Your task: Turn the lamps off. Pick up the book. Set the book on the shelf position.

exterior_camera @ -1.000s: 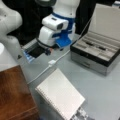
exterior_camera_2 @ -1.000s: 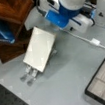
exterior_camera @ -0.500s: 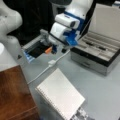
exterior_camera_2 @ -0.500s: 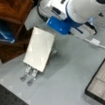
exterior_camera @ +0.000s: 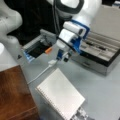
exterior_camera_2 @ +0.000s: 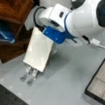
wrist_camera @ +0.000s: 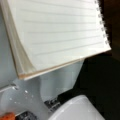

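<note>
The white book (exterior_camera: 60, 93) lies tilted on the grey table, its low end propped on narrow silver strips (exterior_camera_2: 28, 74). In the wrist view the book (wrist_camera: 60, 35) fills the upper part, with its spiral binding on the right. My gripper (exterior_camera: 62, 56) hangs just above the book's far edge and holds nothing; in a front view the arm's blue and white wrist (exterior_camera_2: 56, 29) covers that end of the book (exterior_camera_2: 38, 50). The shelf position, a dark reddish-brown wooden block (exterior_camera: 12, 95), sits beside the book at a front view's left. I cannot make out any lamp.
A grey compartmented case (exterior_camera: 100, 52) stands with its lid open on a front view's right. A dark gap at the table's edge, with an orange piece (exterior_camera: 48, 50), lies behind the gripper. A white plug and cable (exterior_camera: 52, 63) run along the table.
The arm has swung away from the dark gap toward the book and come lower. The book has not moved.
</note>
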